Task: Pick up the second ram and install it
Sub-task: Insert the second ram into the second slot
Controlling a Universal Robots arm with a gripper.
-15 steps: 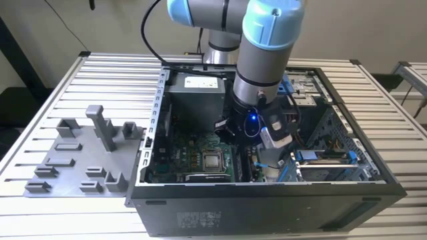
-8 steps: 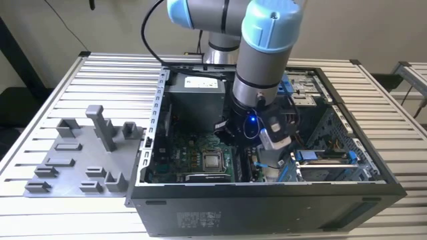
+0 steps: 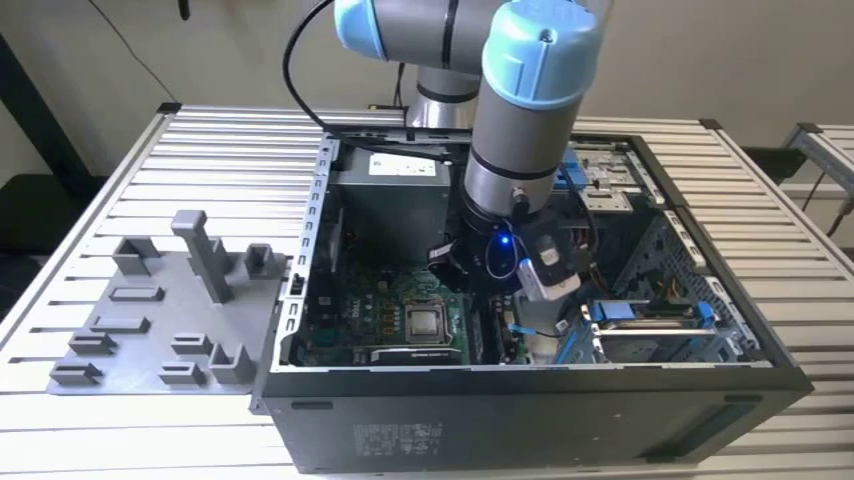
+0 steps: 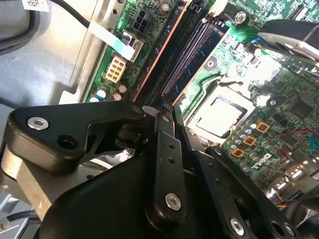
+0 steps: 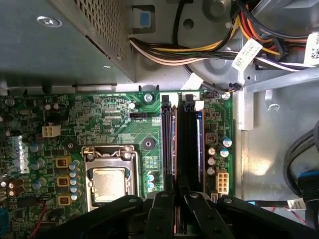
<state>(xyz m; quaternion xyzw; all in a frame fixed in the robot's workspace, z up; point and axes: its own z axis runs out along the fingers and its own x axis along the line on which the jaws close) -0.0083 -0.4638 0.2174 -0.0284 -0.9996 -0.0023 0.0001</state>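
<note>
One black two-fingered gripper [image 5: 175, 211] is reaching down inside the open black metal computer case [image 3: 534, 400], hanging directly over the green motherboard [image 5: 114, 124] with its square silver processor socket [image 5: 109, 181]. In both wrist views its fingers [image 4: 167, 164] are drawn narrowly together, closing on the top edge of the second ram [image 5: 175, 149], a slim blue-green memory stick that is standing upright in one of the long black memory slots [image 5: 192, 144], at about three o'clock from the socket in the first wrist view. Whether the stick is sitting fully home I cannot tell. In the exterior view, the grey plastic slotted holder tray [image 3: 160, 320] is lying on the ribbed white metal table [image 3: 147, 170], just beside the case at its nine o'clock.
</note>
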